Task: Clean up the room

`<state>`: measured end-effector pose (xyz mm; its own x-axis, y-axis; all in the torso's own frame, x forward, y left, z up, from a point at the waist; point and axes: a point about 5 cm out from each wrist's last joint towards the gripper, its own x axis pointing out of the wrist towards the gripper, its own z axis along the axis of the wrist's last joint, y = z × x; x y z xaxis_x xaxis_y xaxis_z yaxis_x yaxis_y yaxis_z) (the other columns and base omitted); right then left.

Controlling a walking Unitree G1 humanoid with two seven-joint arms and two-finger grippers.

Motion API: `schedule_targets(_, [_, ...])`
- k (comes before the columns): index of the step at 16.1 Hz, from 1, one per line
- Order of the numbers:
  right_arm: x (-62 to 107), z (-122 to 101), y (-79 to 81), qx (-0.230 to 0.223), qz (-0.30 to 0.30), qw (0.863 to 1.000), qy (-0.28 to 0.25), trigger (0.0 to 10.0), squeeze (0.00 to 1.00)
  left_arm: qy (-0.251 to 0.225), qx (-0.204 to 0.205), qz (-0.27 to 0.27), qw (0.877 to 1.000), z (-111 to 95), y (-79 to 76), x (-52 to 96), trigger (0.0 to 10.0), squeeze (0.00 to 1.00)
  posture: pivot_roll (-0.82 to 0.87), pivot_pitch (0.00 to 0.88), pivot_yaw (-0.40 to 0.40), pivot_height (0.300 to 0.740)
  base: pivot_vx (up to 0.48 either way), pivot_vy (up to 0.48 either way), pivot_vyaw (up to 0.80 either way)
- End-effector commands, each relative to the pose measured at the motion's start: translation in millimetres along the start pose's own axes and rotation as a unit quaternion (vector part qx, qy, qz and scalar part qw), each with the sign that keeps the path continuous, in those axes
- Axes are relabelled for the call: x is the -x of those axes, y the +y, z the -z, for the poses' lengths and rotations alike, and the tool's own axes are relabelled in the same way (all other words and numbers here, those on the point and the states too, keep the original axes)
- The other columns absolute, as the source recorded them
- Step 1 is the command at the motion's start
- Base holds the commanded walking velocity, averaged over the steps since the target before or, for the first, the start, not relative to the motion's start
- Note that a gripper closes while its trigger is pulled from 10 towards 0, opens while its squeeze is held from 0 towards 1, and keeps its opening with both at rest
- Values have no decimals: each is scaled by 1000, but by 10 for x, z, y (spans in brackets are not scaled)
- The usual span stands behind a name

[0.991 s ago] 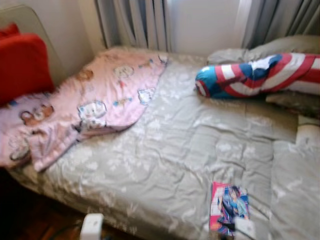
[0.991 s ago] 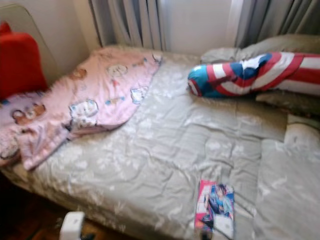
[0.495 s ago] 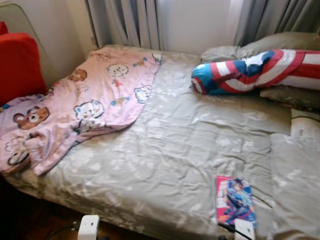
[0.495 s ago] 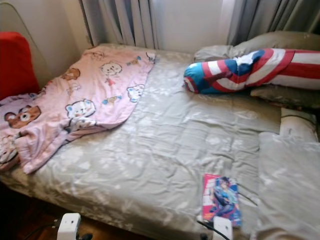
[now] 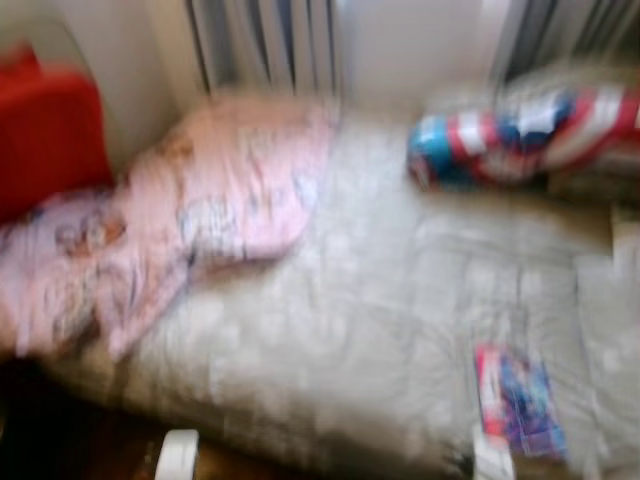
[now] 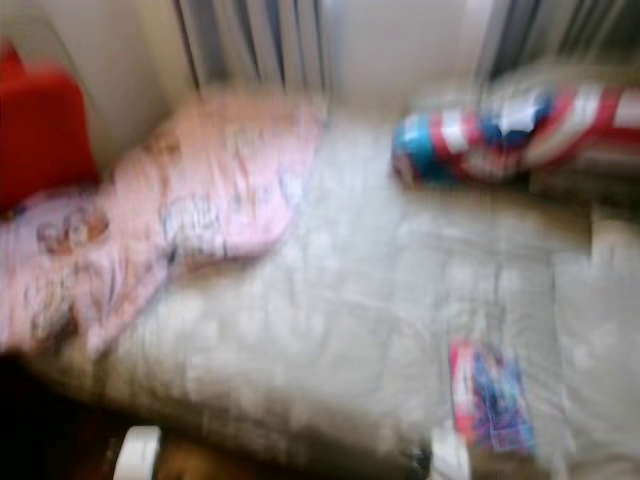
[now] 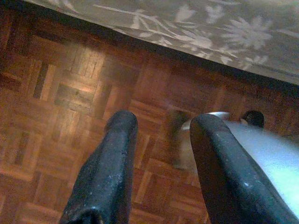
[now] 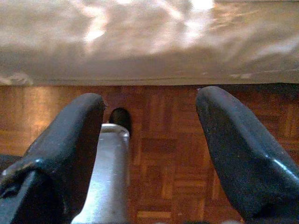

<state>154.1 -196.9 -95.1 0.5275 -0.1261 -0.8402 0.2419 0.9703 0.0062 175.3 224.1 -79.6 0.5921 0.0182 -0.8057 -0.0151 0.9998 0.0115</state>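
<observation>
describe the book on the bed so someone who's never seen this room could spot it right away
Start at the bed with its grey-green flowered cover. Go to its near edge on the robot's right, far from the pink blanket and the striped bolster. The book lies flat there, the only small flat thing, its cover bright pink and blue.

- One bed [image 5: 350, 330], centre of the frame
- One pink blanket [image 5: 200, 220], left
- One red cushion [image 5: 45, 135], upper left
- One striped bolster [image 5: 520, 135], upper right
- One book [image 5: 520, 400], lower right
</observation>
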Motion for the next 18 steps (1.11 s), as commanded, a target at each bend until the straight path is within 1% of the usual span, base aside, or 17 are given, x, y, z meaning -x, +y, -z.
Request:
schedule_targets(1, [7, 58, 55, -1, -6, 1000, 11, 10000, 0, 17, 4, -7, 1000, 103, 44, 28, 10000, 0, 16, 69, 33, 740, 0, 386, 0])
schedule_targets(2, [7, 59, 63, -1, -6, 1000, 11, 10000, 0, 17, 4, -7, 1000, 103, 43, 28, 10000, 0, 15, 69, 34, 740, 0, 386, 0])
schedule_targets(4, [6, 67, 154, 0, -11, 1000, 11, 10000, 0, 17, 3, -7, 1000, 106, 26, 24, 10000, 0, 16, 66, 36, 740, 0, 386, 0])
schedule_targets(5, [6, 68, 167, 0, -12, 1000, 11, 10000, 0, 17, 3, -7, 1000, 106, 21, 23, 10000, 0, 16, 66, 36, 740, 0, 386, 0])
schedule_targets(9, [7, 67, 123, 1, -12, 1000, 10, 10000, 0, 19, 2, -5, 1000, 132, -2, 26, 10000, 0, 18, 56, 40, 740, 0, 385, 0])
schedule_targets(12, [4, 41, 93, 2, -14, 1000, 6, 10000, 0, 23, 5, -12, 1000, 200, 126, 73, 10000, 0, 21, 48, 40, 740, 0, 386, 0])
schedule_targets(14, [3, 37, 93, 3, -14, 1000, 5, 10000, 0, 25, 5, -14, 1000, 211, 152, 82, 10000, 0, 22, 47, 40, 740, 0, 386, 0])
schedule_targets(17, [5, 48, 102, 4, -16, 1000, 7, 10000, 0, 25, 5, -14, 1000, 223, 136, 82, 10000, 0, 22, 51, 39, 740, 0, 386, 0])
schedule_targets(18, [5, 50, 101, 4, -16, 1000, 7, 10000, 0, 25, 6, -12, 1000, 227, 103, 75, 10000, 0, 23, 53, 37, 740, 0, 386, 0])
